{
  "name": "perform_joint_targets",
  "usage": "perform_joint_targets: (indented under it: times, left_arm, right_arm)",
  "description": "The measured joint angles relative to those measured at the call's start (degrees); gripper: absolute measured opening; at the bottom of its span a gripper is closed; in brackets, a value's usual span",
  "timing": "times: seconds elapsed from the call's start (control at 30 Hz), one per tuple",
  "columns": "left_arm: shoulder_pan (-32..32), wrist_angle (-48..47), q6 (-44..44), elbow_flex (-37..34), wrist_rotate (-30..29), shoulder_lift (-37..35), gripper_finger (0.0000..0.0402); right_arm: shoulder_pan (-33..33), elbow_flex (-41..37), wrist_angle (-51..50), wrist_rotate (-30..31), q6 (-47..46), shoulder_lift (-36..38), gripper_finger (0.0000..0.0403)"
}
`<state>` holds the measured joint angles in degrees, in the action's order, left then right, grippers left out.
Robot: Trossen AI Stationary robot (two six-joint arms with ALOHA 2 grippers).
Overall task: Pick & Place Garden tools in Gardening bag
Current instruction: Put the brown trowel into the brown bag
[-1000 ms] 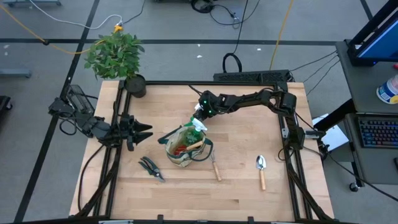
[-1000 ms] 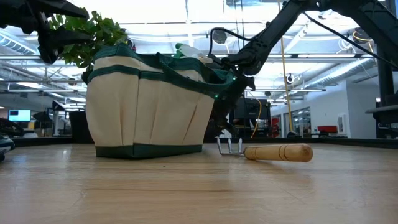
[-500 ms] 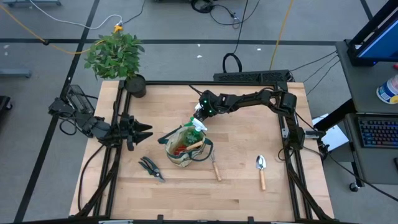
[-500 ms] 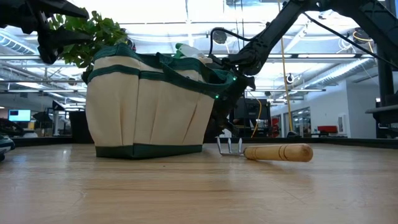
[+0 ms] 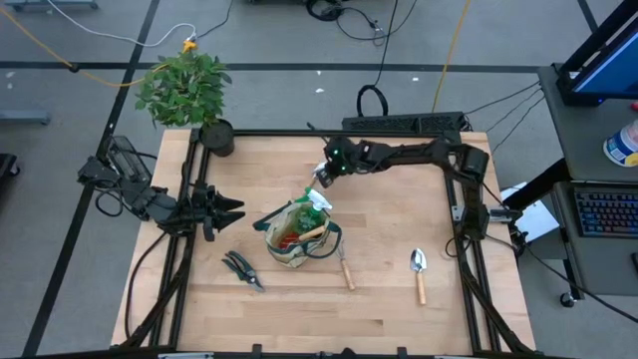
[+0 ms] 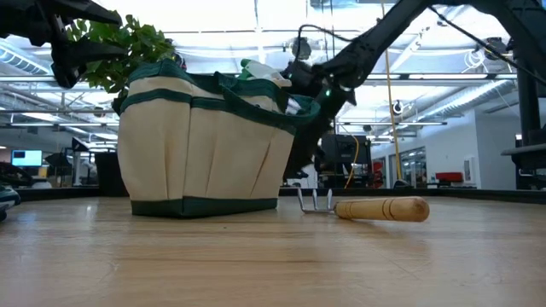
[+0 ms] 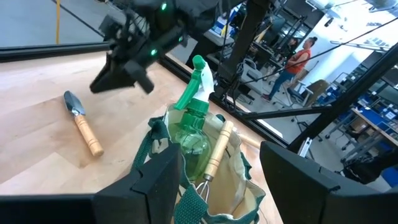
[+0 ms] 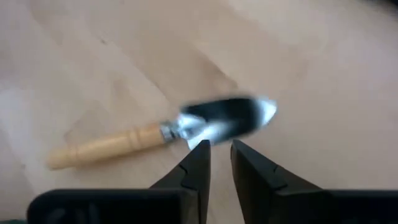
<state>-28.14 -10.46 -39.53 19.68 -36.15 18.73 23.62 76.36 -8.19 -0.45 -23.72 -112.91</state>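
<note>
The beige gardening bag (image 5: 291, 239) with green trim stands on the table's middle; it also shows in the low view (image 6: 205, 145). In it stand the green spray bottle (image 7: 193, 121), a wooden-handled tool (image 7: 217, 146) and something red (image 5: 286, 240). The black shears (image 5: 242, 269), the rake (image 5: 346, 267) and a trowel (image 5: 420, 271) lie on the table. My right gripper (image 5: 323, 179) hangs empty just beyond the bag's far side, above the table, its fingers a narrow gap apart (image 8: 221, 155). My left gripper (image 5: 231, 211) is open and empty at the table's left, facing the bag.
A potted green plant (image 5: 189, 95) stands at the far left corner. The rake's handle (image 6: 382, 208) lies close by the bag's right side. Bare wood spreads along the near edge and at the far right.
My right gripper has risen and drawn back from the bag toward the table's far edge. The spray bottle stays upright in the bag. The left arm has kept still.
</note>
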Motion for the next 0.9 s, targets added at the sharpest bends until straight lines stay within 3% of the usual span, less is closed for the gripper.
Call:
perform_joint_targets:
  times: [0.17,0.43,0.6,0.77,0.9]
  left_arm:
    - [0.00,-0.42,0.07,0.00,-0.40,-0.01,0.0223]
    - [0.00,-0.51,0.51,0.00,-0.43,-0.01,0.0223]
    - [0.16,-0.65,0.87,0.00,-0.61,0.00,0.0223]
    - [1.95,-0.66,0.83,0.00,-1.17,-0.01,0.0223]
    - [3.65,-0.37,0.48,0.00,-1.16,-0.01,0.0223]
  right_arm:
    - [1.36,-0.02,2.80,-1.80,6.96,1.45,0.0081]
    - [3.64,-0.02,7.37,-12.19,19.65,-0.56,0.0180]
    - [4.86,0.07,7.28,-12.95,24.86,-0.91,0.0210]
    - [6.91,0.08,7.71,-10.35,23.32,-0.89,0.0215]
    - [8.75,0.09,7.74,-13.02,18.85,-0.89,0.0215]
